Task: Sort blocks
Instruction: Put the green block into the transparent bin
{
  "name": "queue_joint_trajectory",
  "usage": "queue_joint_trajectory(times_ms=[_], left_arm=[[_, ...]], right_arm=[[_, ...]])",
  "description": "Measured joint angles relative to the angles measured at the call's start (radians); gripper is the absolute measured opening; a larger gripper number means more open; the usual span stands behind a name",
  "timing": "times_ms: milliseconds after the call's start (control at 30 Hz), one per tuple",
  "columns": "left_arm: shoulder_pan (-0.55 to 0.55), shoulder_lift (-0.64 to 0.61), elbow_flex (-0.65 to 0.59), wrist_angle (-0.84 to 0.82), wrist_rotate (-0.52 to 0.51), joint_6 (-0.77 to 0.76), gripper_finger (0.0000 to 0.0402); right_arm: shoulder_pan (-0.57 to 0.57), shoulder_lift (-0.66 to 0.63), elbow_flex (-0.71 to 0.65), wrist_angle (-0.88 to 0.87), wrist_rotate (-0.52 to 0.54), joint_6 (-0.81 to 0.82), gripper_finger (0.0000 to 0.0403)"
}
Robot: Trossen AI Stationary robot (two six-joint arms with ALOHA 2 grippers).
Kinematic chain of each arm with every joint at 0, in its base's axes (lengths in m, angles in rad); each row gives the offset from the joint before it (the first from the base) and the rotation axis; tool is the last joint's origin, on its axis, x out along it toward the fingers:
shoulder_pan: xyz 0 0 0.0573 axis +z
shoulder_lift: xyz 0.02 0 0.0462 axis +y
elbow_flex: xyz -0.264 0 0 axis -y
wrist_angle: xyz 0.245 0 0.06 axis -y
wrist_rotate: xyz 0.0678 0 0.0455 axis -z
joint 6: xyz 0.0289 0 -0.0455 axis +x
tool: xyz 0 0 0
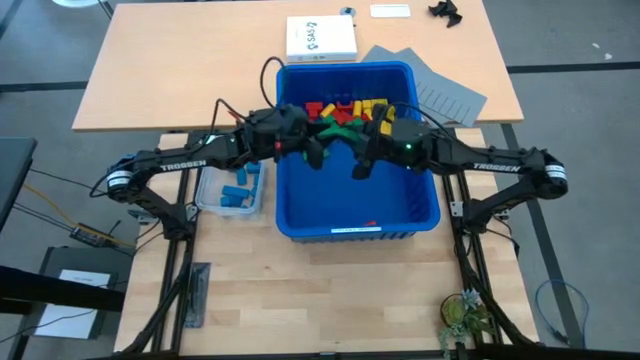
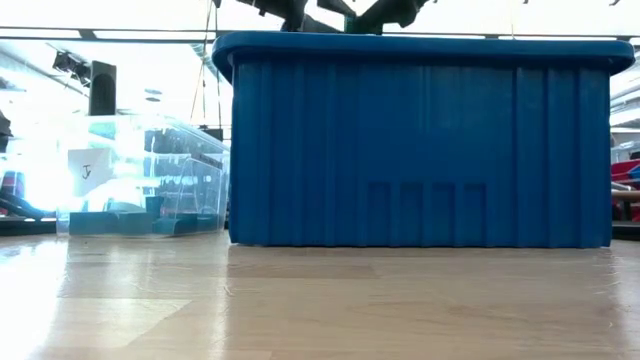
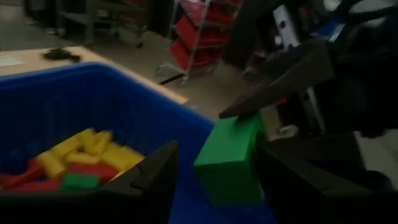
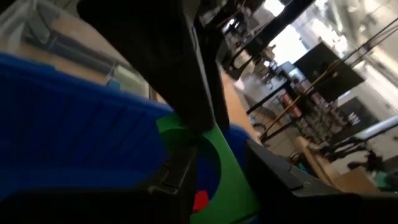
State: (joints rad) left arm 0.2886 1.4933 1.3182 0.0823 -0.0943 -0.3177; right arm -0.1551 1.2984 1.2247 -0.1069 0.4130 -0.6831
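Above the blue bin [image 1: 350, 215], the left end effector [image 1: 316, 150] is part-open around a green block held by the right end effector [image 1: 360, 160], apparently a hand-off, while the other blocks [image 1: 350, 108] lie heaped at the bin's far end.

The high view looks down at a slant on the whole table [image 1: 300, 60], taking in both arms and the blue bin [image 1: 357, 215] at centre. The low view sits at table-top height, facing level and close against the bin's front wall, the clear tub [image 2: 150, 180] beside it. Each wrist view looks forward past its own fingers, very near, over the bin's rim toward the room. All four views share the bin.
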Motion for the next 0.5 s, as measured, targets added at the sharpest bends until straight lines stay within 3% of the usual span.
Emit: queue_joint_trajectory(times_ms=[233, 500], left_arm=[[0.000, 0.001, 0.000, 0.068, 0.138, -0.034, 0.0218], [-0.001, 0.002, 0.000, 0.095, 0.205, -0.078, 0.0217]], right_arm=[[0.039, -0.020, 0.000, 0.059, 0.001, -0.037, 0.0113], [0.073, -0.018, 0.000, 0.076, 0.004, -0.046, 0.0113]])
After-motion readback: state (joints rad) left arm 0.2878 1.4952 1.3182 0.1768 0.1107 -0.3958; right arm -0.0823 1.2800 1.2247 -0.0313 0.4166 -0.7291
